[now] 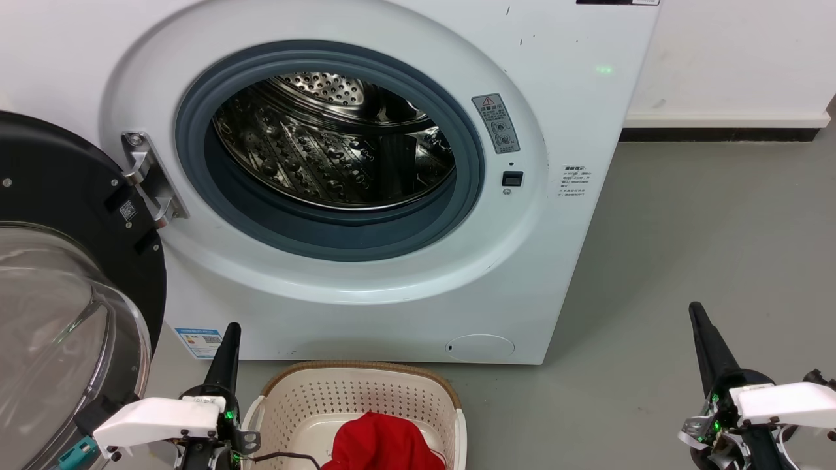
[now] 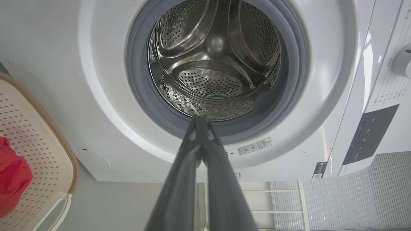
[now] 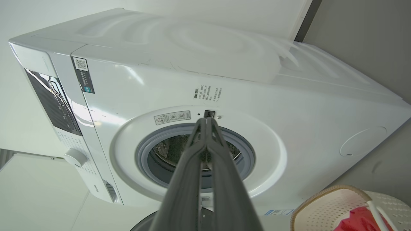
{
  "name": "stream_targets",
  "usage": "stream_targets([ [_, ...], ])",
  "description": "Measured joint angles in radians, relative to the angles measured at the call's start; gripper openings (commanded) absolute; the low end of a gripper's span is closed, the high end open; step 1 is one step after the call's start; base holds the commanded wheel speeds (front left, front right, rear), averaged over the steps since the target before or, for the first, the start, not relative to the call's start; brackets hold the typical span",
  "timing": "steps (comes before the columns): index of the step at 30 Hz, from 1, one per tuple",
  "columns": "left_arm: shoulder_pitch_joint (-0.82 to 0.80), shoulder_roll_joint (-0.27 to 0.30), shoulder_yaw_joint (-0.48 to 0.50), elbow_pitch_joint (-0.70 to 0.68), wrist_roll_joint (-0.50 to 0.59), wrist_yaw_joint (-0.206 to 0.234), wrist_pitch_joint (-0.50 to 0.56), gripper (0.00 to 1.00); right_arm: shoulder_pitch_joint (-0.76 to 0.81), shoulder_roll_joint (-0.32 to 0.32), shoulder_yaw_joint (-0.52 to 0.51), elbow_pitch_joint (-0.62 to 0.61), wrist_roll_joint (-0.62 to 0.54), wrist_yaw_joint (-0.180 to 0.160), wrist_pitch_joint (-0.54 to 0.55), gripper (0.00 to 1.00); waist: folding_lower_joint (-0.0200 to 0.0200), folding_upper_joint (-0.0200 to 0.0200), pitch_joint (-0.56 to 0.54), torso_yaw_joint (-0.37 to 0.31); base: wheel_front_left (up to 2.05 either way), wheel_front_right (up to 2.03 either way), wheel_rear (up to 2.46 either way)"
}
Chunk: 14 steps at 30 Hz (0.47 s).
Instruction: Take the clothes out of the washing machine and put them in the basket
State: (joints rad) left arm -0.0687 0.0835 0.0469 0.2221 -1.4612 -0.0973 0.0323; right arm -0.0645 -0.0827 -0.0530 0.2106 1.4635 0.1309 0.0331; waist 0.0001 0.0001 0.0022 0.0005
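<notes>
The left gripper [image 1: 230, 343] and right gripper [image 1: 700, 329] are hovering pinched closed and empty, while the clothes [image 1: 382, 444], looking soft, light and best pinched at a raised fold, are lying in the basket [image 1: 359, 369] before the washing machine [image 1: 575, 104].

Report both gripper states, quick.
Left gripper: closed, holding nothing.
Right gripper: closed, holding nothing.

Washing machine [image 1: 366, 287] stood at 12 o'clock; door [image 1: 72, 196] hung open at 9; basket [image 1: 339, 398] on floor [image 1: 686, 248] before it at 6, clothes [image 1: 382, 444] inside.
</notes>
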Motion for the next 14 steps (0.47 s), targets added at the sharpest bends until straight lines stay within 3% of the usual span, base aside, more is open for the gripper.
stream_targets([
  [14, -0.019, -0.001, 0.016, 0.012, -0.106, -0.019, 0.028, 0.00, -0.019, 0.001, -0.012, 0.019, 0.104, 0.000, 0.029, 0.00, 0.0000, 0.0000, 0.001, 0.000, 0.00, 0.00, 0.00],
])
